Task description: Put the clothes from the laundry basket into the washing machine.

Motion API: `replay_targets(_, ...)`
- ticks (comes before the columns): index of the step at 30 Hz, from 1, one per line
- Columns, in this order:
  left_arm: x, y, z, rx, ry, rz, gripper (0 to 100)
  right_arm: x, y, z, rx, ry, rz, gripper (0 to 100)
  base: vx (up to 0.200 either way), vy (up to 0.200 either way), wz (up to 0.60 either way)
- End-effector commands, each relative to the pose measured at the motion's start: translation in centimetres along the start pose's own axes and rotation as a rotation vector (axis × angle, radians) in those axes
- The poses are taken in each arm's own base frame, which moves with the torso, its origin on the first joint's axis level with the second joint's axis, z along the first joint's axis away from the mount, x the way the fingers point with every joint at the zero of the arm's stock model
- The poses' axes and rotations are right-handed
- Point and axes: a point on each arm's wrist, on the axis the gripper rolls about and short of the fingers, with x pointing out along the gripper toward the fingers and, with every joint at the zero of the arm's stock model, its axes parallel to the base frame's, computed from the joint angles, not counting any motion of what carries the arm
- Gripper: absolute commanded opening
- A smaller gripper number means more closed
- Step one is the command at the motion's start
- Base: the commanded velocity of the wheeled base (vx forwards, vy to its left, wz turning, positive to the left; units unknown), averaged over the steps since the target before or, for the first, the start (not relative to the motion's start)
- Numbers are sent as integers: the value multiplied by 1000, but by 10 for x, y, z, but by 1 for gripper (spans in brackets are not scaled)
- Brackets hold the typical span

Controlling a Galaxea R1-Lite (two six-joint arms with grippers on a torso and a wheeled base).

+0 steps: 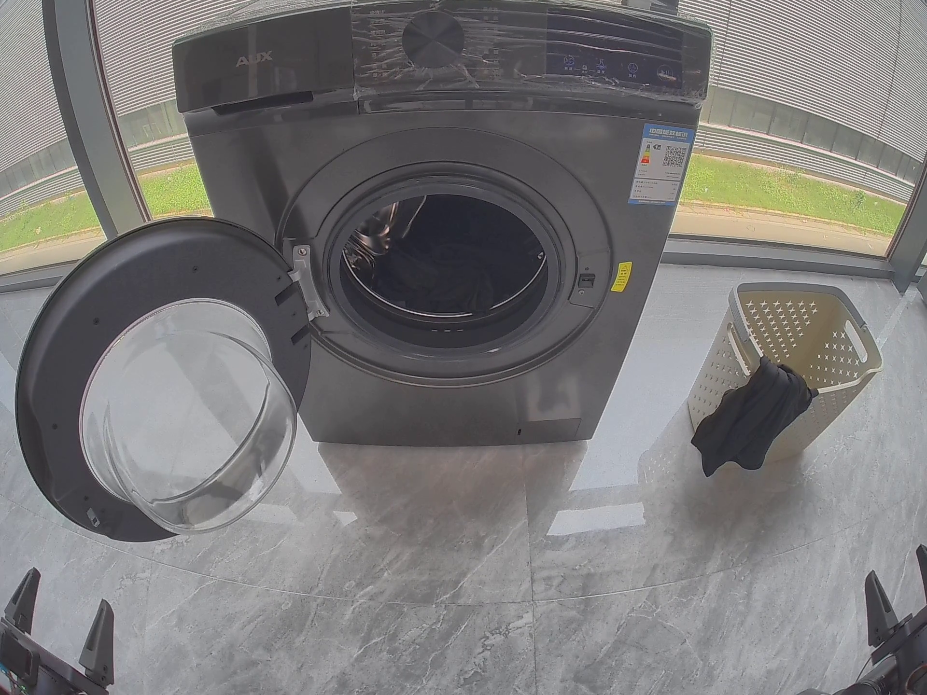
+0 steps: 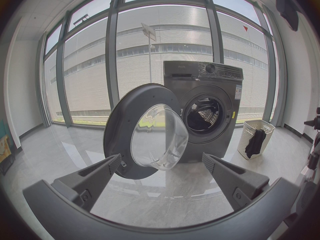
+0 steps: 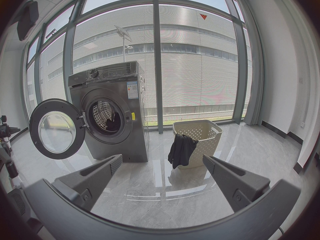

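Note:
A grey front-loading washing machine (image 1: 439, 214) stands ahead with its round door (image 1: 159, 378) swung open to the left; dark clothes lie inside the drum (image 1: 444, 263). To its right a cream laundry basket (image 1: 806, 359) sits on the floor, with a black garment (image 1: 748, 417) draped over its front rim. My left gripper (image 1: 58, 620) is low at the near left, open and empty, well short of the door (image 2: 146, 134). At the near right, my right gripper (image 1: 898, 596) is open and empty too, facing the basket (image 3: 200, 137) and the black garment (image 3: 181, 149) from a distance.
Grey marble floor (image 1: 463, 552) spreads between me and the machine. Tall windows (image 1: 801, 98) close off the back, behind the machine and basket. The open door juts out over the floor at the left.

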Motion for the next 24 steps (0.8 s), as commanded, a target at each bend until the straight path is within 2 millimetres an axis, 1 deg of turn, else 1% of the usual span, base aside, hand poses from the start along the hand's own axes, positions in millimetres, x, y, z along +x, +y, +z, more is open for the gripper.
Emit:
replay_targets(1, -3, 0, -7, -6, -25, 13, 100, -1, 0, -2, -4, -6, 4, 100, 0, 0, 0)
replay_targets(4, -4, 0, -7, -8, -3, 2, 100, -1, 0, -2, 0, -14, 0, 100, 0, 0, 0)
replay_targets(5, -5, 0, -8, 33, 13, -3, 100, -1, 0, -2, 2, -17, -5, 100, 0, 0, 0)
replay_targets(7, -5, 0, -8, 35, 14, -9, 100, -1, 0, -2, -1, -16, -3, 100, 0, 0, 0)
replay_targets(9, -4, -2, -10, 7, 20, -70, 100, -1, 0, -3, -24, 0, 22, 100, 0, 0, 0)
replay_targets(10, -4, -2, -10, 7, 20, -70, 100, -1, 0, -3, -24, 0, 22, 100, 0, 0, 0)
replay_targets(11, -3, -3, -13, 12, 31, -138, 100, 1, 1, -3, -52, 16, 56, 100, 0, 0, 0)
replay_targets(18, -3, -3, -13, 16, 31, -123, 100, 5, 1, -2, -47, 76, 65, 100, 0, 0, 0)
replay_targets(24, -4, -3, -13, 6, 30, -121, 100, 1, 1, -3, -17, 10, 23, 100, 0, 0, 0)
